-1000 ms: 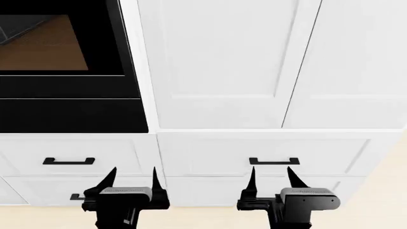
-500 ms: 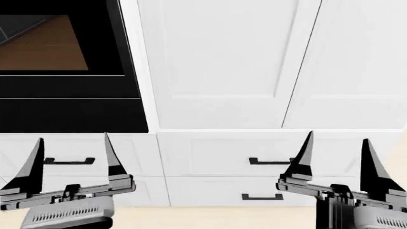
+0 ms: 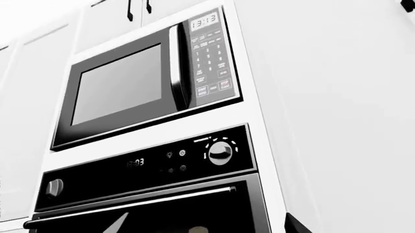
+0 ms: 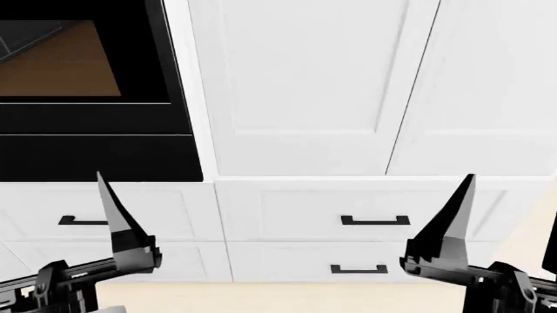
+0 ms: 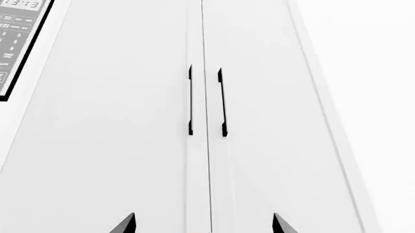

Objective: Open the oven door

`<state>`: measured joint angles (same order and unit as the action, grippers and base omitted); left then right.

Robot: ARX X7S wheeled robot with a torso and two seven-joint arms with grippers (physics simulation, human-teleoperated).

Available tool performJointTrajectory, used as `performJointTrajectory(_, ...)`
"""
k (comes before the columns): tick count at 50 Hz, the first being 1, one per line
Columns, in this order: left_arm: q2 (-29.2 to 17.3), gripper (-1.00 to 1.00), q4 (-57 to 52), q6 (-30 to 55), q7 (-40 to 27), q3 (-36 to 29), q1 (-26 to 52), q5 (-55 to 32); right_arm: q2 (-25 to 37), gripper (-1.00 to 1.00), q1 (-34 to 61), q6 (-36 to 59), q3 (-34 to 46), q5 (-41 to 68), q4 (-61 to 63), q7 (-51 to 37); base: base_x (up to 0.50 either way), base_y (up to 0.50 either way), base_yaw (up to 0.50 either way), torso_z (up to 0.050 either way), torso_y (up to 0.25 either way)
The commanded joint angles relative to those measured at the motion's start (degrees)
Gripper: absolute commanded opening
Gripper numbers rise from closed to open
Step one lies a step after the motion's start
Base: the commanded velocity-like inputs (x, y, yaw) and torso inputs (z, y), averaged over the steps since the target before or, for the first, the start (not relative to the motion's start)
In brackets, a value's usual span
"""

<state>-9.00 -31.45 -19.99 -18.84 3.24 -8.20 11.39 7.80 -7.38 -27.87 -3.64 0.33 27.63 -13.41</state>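
Your target, the glossy black oven door with its dark glass window, sits at the upper left of the head view, above and ahead of both arms, and the left gripper is clearly the nearer one; the right gripper hangs well off to the right, facing the white cabinet fronts. In the left wrist view the horizontal silver bar handle runs sideways across the top edge of the oven door, just under the black control strip with its round knobs, so the handle's long axis lies level and your jaws would need to straddle it from above and below. Judging from that view, the left arm has to rise and reach forward before it can close on the bar. Both grippers are spread wide and hold nothing: one finger of the left and two of the right show in the head view, the second at the right edge, and each wrist view shows two tips set far apart. Count one oven door with one bar handle, one black microwave with a keypad above it, two tall white cabinet doors with two vertical black handles, and three small black drawer handles in the head view.
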Motion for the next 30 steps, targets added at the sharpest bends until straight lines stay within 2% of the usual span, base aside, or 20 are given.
performJointTrajectory(1, -0.64, 1.0, -1.16, -1.74, -1.19, -0.28, -0.79, 1.24, 0.94, 1.0, -2.55, -1.61, 1.85, -1.25, 3.23, 0.37, 0.0, 0.0, 0.0, 0.0, 0.0)
performJointTrajectory(11, -1.13, 1.0, -1.72, -2.26, -1.47, -1.16, -0.8, 1.93, 2.3, 1.0, -6.01, -3.71, 4.79, -1.48, 6.29, 1.88, 0.0, 0.0, 0.0, 0.0, 0.0)
performJointTrajectory(30, -2.02, 1.0, -1.28, -2.46, -2.35, -1.78, -1.12, 1.74, 3.21, 1.0, -5.48, -1.47, 5.08, -1.75, 6.07, 1.06, 0.0, 0.0, 0.0, 0.0, 0.0)
